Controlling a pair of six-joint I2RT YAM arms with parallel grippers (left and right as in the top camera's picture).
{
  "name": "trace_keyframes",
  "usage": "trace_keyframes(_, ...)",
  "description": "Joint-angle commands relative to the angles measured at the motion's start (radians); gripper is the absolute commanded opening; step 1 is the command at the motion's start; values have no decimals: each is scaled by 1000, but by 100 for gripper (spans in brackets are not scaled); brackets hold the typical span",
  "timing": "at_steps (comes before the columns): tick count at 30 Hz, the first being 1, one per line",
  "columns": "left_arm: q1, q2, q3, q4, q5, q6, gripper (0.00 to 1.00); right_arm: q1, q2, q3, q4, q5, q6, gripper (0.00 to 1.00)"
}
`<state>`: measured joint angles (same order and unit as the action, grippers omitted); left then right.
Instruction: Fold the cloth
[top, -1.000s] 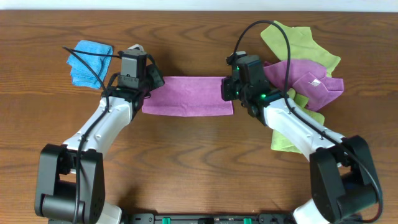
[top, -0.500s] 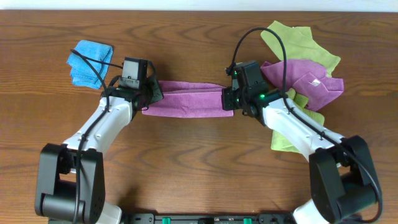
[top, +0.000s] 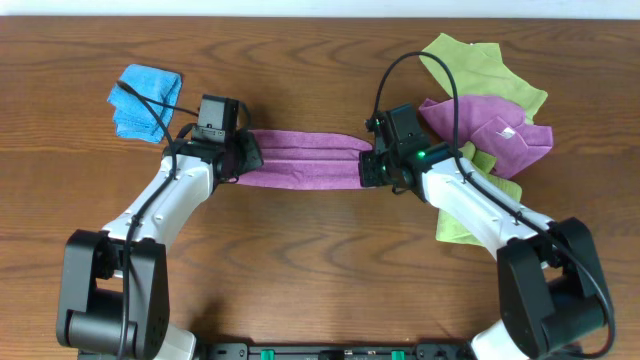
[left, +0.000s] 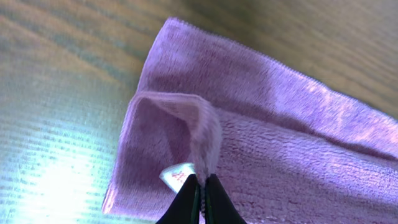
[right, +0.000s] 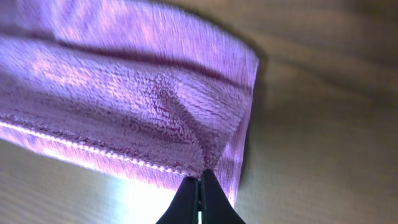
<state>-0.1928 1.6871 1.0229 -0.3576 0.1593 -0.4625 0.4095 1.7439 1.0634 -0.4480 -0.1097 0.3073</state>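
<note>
Wooden table (top: 320, 250), lilac cloth (top: 300, 160), its white tag (left: 177, 177) unreadable.

The cloth (left: 280, 143) pinched in the left gripper (left: 202, 186) is lilac microfibre, matt, with a fine short nap. Ahead of the right gripper (right: 200, 180) its pile looks fluffier, and a stitched hem runs off to that gripper's left. Both grippers' fingers are black, smooth and faintly shiny, probably plastic. Just left of the left fingertips, the white tag (left: 177, 176) looks like woven satin, though it is blurred. Beneath both grippers the table (top: 300, 260) is brown wood grain, smooth, with a soft sheen.
</note>
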Motion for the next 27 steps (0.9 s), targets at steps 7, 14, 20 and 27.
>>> trace_keyframes(7,10,10,12,-71,-40,10,6,-2,7,10,-77,50,41,1)
trace_keyframes(14,9,10,12,-118,-65,-25,6,-2,7,10,-110,50,41,30)
trace_keyframes(20,10,10,12,-171,-58,-25,6,-2,7,10,-151,50,40,69)
trace_keyframes(27,10,3,13,-188,18,-24,23,-5,-8,10,-162,50,40,1)
